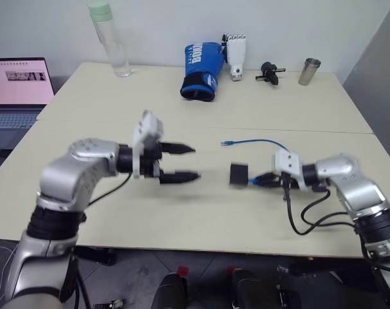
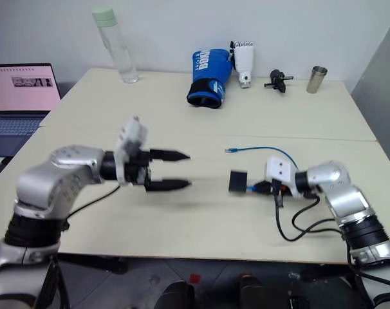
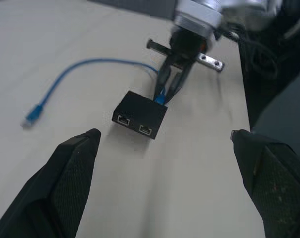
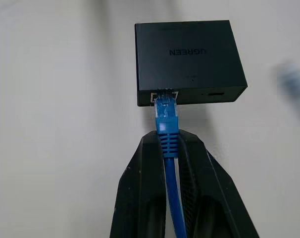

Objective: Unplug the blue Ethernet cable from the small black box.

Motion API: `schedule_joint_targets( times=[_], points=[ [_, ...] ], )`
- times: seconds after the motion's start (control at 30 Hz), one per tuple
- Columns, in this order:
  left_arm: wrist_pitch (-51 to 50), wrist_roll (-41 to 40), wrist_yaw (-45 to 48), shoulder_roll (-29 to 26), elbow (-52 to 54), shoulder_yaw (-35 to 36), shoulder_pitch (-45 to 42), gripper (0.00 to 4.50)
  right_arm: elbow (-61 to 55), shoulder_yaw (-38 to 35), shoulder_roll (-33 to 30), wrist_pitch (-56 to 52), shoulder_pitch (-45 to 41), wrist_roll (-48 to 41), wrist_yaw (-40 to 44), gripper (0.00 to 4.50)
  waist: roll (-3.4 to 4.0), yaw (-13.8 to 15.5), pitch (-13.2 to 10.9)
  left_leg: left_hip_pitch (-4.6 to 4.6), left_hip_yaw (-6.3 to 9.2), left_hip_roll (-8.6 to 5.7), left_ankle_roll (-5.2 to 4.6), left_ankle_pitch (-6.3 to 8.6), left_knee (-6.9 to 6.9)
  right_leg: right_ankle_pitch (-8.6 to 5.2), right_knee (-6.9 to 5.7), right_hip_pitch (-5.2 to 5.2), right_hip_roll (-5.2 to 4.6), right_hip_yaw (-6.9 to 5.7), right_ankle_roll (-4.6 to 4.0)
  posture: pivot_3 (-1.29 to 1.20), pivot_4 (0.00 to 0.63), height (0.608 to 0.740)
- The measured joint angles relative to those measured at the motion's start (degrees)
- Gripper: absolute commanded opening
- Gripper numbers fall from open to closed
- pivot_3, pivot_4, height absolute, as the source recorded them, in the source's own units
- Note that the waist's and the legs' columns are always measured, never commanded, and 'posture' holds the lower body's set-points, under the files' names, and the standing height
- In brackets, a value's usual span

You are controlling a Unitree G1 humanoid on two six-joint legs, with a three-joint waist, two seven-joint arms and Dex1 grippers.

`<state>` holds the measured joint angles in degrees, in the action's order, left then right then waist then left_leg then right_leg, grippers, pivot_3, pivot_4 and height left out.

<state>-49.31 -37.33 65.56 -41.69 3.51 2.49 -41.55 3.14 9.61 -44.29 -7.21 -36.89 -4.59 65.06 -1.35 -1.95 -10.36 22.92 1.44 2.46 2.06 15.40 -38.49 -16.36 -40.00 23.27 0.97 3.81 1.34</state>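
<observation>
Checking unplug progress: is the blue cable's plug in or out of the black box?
In: the blue cable plug sits in the black box port.

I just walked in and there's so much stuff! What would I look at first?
Probably the right gripper over the table, pinching the blue cable that is plugged into the black box. Facing it, the left gripper hangs open above the table. At the far edge, a big blue boxing glove lies next to a white robot hand.
</observation>
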Motion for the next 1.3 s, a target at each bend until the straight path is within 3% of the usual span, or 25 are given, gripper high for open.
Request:
schedule_joint_targets(
  times=[0.1, 0.3, 0.47, 1.0, 1.1, 1.3],
  points=[
    [-3.25, -2.38, -1.59, 1.3, -2.51, 2.14, -1.71, 4.5, -0.25, -2.77, -1.48, 9.93, -1.39, 5.06, -6.15, 0.09, -0.03, 0.07, 0.04, -0.05, 0.0, 0.01, 0.0, 0.0, 0.11, -0.03, 0.07, -0.06, 0.0, -0.02, -0.01, 0.0, 0.15, 0.74],
    [-2.44, -2.15, -4.53, 7.25, -8.52, 1.66, -4.49, 4.5, 7.34, 0.13, 0.93, 29.95, -0.39, 19.3, -21.28, 0.09, -0.03, 0.18, 0.01, 0.06, -0.07, -0.04, 0.11, -0.06, -0.03, -0.02, -0.01, 0.04, -0.07, 0.08, -0.02, 0.0, 0.15, 0.74],
    [2.13, 0.17, -5.43, 12.06, -11.3, -0.39, -6.97, 4.5, 7.74, 0.96, 3.05, 37.63, -2.55, 26.28, -30.19, 0.09, -0.02, 0.16, 0.01, 0.04, -0.09, -0.04, 0.26, -0.15, -0.01, -0.02, -0.02, 0.03, -0.07, 0.11, -0.03, 0.0, 0.15, 0.74],
    [7.86, 4.45, -6.08, 16.78, -15.85, -2.21, -8.77, 4.5, 5.96, 3.03, 6.74, 41.58, -2.57, 30.49, -35.05, 0.09, -0.02, 0.15, 0.01, 0.04, -0.1, -0.05, 0.26, -0.15, -0.01, -0.02, -0.02, 0.03, -0.07, 0.14, -0.03, 0.0, 0.15, 0.74],
    [8.26, 4.77, -5.95, 16.8, -15.9, -2.28, -8.77, 4.06, 5.62, 3.05, 6.96, 41.35, -2.6, 30.48, -35.03, 0.09, -0.02, 0.15, 0.01, 0.04, -0.09, -0.04, 0.26, -0.15, -0.01, -0.02, -0.02, 0.03, -0.07, 0.13, -0.03, 0.0, 0.15, 0.74],
    [8.23, 4.74, -5.6, 16.73, -16.19, -2.25, -8.78, 2.61, 4.51, 3.05, 7.51, 40.31, -2.59, 30.32, -34.54, 0.09, -0.02, 0.15, 0.01, 0.04, -0.09, -0.04, 0.26, -0.14, 0.0, -0.02, -0.02, 0.03, -0.07, 0.13, -0.03, 0.0, 0.15, 0.74]
  ],
)
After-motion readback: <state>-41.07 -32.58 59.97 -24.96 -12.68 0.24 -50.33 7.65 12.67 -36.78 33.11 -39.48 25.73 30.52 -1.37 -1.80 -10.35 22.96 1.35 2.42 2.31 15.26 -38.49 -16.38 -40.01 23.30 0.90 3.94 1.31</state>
